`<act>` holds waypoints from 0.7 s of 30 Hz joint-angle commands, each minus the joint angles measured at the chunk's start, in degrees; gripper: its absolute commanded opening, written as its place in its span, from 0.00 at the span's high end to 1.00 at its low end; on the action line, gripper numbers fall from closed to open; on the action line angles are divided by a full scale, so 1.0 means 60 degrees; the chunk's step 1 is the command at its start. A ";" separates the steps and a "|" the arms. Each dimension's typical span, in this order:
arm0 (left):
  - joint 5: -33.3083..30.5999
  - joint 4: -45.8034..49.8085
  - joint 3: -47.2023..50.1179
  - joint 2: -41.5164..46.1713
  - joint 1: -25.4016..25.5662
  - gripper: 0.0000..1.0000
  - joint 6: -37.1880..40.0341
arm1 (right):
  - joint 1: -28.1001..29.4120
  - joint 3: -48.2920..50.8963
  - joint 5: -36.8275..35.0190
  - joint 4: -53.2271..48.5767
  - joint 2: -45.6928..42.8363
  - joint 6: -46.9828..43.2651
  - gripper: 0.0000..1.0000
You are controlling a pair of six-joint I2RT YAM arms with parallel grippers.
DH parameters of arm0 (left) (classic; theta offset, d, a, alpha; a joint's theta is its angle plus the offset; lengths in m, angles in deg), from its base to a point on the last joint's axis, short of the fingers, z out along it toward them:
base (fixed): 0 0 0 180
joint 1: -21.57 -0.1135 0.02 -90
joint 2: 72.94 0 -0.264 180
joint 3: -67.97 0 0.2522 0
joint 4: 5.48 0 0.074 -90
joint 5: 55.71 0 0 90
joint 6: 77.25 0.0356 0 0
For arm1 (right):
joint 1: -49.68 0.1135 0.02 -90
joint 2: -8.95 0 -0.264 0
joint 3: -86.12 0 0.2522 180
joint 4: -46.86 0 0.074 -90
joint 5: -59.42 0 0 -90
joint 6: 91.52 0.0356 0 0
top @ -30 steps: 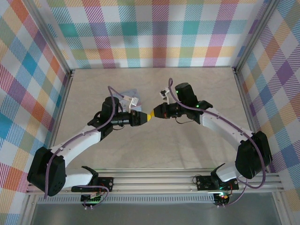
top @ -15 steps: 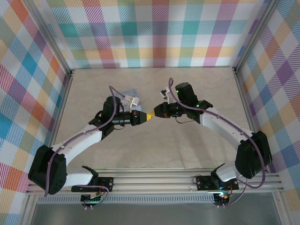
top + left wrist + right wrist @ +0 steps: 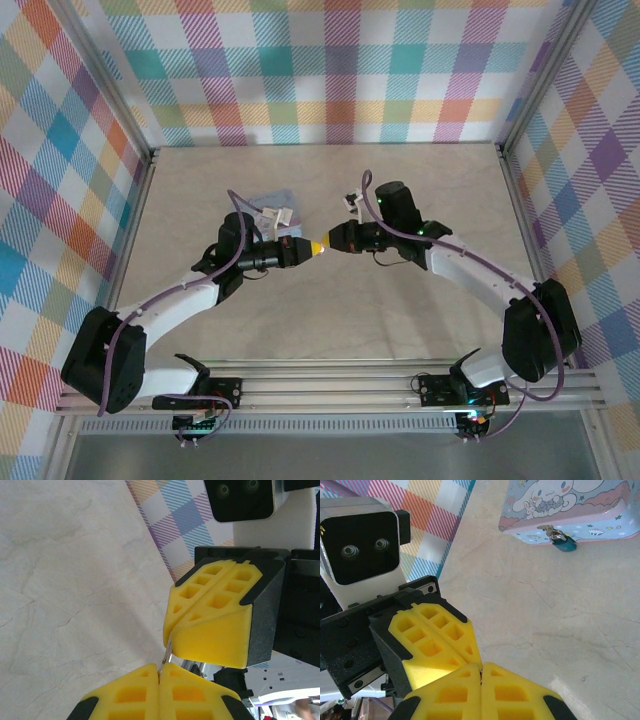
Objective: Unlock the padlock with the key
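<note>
Walls (image 3: 340, 70): plaid cloth, pastel checks, alu frame rails; flat, matte.
Table (image 3: 420, 190): pale beige top w/ faint marble veining; smooth.
Tin (image 3: 272, 197): pale-blue rect. metal box, far-left of centre, just behind L wrist; cartoon rabbit lid, rounded rim w/ pink edge in R wrist view; partly covered by L arm from above, cut off at frame top in R wrist view.
Padlock (image 3: 565, 543): tiny dark-blue body, small metal shackle; hangs at tin's front hasp, body touching or just over the table, can't tell which; too small to make out from above.
L gripper (image 3: 158, 680): yellow foam-like pads w/ square waffle pockets, black backing; pads pressed flat together, seam w/ no gap; thin metal sliver enters seam at tip.
Key (image 3: 166, 654): thin silvery strip, mid-air betw. both tips, well apart from the padlock; only a short stretch shows, head and teeth hidden in the pads; barely a dark line in R wrist view.
R gripper (image 3: 481, 672): same yellow waffle pads, wedge-shaped, closed tight; tip-to-tip w/ L gripper above table centre; key's other end sits at its seam, so both pinch it; depth of hold hard to judge.
Arms: white links, black joints, purple cables looping over wrists.
</note>
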 commanded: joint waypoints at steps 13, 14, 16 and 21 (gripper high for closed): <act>-0.1042 -0.0945 0.0414 0.0085 -0.0632 1.00 -0.0938 | 0.0131 0.0655 0.0312 0.0359 -0.0879 0.0624 1.00; -0.1028 -0.0943 0.0408 0.0090 -0.0644 1.00 -0.0927 | 0.0130 0.0682 0.0323 0.0439 -0.0894 0.0681 0.95; -0.0978 -0.0940 0.0393 0.0079 -0.0640 1.00 -0.0938 | 0.0130 0.0714 0.0321 0.0547 -0.0936 0.0788 0.88; -0.0998 -0.0891 0.0422 0.0132 -0.0655 1.00 -0.0938 | 0.0130 0.0826 0.0021 0.0786 -0.1149 0.1017 0.85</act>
